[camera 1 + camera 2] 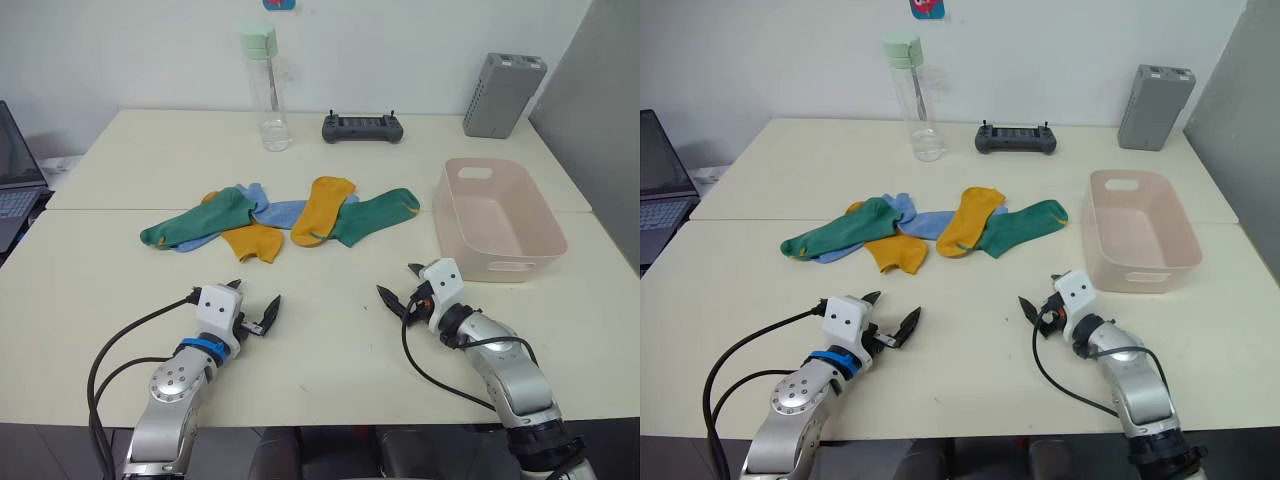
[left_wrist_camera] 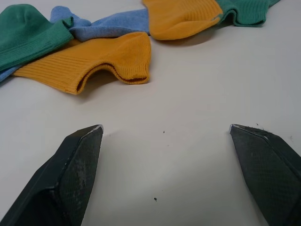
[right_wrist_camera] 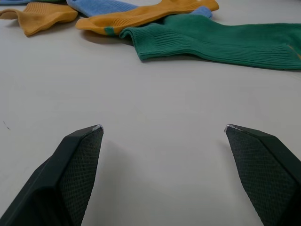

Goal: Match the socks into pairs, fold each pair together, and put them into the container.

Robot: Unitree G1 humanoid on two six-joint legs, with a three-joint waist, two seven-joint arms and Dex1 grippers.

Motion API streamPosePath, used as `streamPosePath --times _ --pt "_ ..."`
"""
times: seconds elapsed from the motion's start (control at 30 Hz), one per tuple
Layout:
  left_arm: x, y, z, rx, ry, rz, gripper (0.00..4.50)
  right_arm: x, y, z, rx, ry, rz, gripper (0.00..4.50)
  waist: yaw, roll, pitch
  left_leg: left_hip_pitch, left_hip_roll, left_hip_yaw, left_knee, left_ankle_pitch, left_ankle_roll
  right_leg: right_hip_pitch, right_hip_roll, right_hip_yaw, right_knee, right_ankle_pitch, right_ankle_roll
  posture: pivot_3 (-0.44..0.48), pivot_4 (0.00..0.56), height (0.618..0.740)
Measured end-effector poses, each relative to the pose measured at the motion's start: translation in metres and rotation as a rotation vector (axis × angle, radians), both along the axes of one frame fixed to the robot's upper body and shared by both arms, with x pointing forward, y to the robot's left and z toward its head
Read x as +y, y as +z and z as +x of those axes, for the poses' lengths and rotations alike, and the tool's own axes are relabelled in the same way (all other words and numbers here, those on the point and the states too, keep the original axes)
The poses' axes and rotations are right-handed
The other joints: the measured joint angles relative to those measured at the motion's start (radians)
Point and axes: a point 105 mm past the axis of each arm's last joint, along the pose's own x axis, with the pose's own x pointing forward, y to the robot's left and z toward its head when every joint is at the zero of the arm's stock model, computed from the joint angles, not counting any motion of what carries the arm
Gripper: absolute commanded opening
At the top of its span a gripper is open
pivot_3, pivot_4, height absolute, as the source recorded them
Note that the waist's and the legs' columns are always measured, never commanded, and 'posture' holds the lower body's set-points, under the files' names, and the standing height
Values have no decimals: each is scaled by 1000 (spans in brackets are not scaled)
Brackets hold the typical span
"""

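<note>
Both grippers (image 1: 252,306) (image 1: 400,288) agape; socks (image 1: 275,217) heaped crosswise; container (image 1: 497,219) lengthwise.

No text, label, brand or number can be read anywhere. The small blue and red sticker on the white wall (image 1: 927,8) behind the clear plastic bottle with the pale green cap (image 1: 912,92) is cut off (its markings illegible).

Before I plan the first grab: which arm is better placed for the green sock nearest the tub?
Right. Its open pincer sits just in front of that green sock; the left pincer faces the yellow sock.
</note>
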Motion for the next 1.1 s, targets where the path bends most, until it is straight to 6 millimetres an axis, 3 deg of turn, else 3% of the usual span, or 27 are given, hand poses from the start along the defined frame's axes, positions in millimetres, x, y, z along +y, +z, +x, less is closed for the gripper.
streamPosePath --times 0.6,0.87,1.1 --pt "-2 0 -2 4 -17 -12 4500 4 1 0 11 11 23 4441 -1 0 0 0 0 0 0 0 0 0 0 0 0 0 0 0 150 740" --pt "-7 2 -15 21 -58 -97 4500 35 43 8 -95 144 41 4441 -2 0 0 0 0 0 0 0 0 0 0 0 0 0 0 0 150 740" --pt "5 0 -26 26 12 -138 4500 69 74 11 -174 287 58 4441 -1 -1 0 0 0 0 0 0 0 0 0 0 0 0 0 0 150 740"
